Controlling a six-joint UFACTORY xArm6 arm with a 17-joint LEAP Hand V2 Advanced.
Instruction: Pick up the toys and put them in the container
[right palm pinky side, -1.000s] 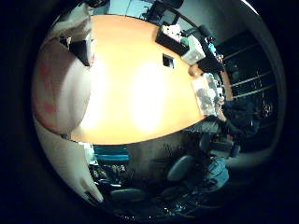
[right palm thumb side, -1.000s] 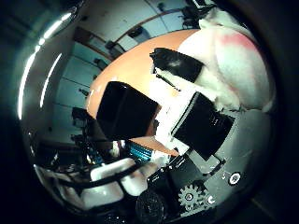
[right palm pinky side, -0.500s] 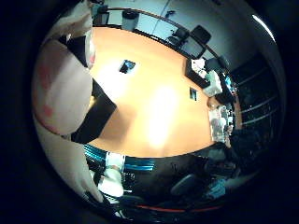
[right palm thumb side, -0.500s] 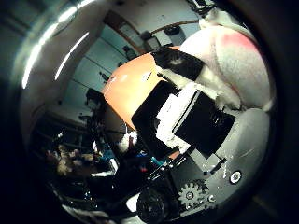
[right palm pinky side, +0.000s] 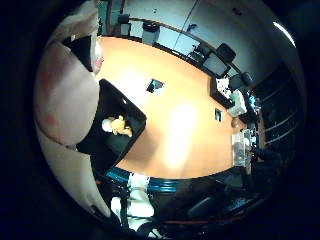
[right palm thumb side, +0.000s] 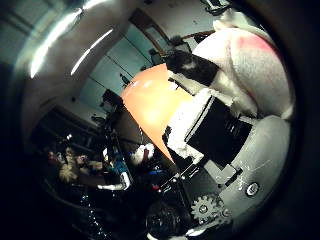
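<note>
A white plush toy with pink patches (right palm thumb side: 250, 65) sits right against my palm and fills one side of both views. My right hand (right palm thumb side: 215, 130) is shut on it, its white and black fingers curled against the plush. Below the hand, a black container (right palm pinky side: 131, 111) stands on the orange table (right palm pinky side: 185, 130) near the table's edge. A small yellow toy (right palm pinky side: 118, 125) lies inside the container. The plush hides part of the container.
Small dark insets (right palm pinky side: 156, 86) are set in the tabletop. Boxes and clutter (right palm pinky side: 237, 102) crowd the table's far end. Office chairs (right palm pinky side: 225, 52) and a bin (right palm pinky side: 150, 32) stand around the table, and a white part of my body is by the edge near the container.
The views have swung with the hand. The black container and the yellow toy inside it now show in the little finger side view. The plush stays in the hand.
</note>
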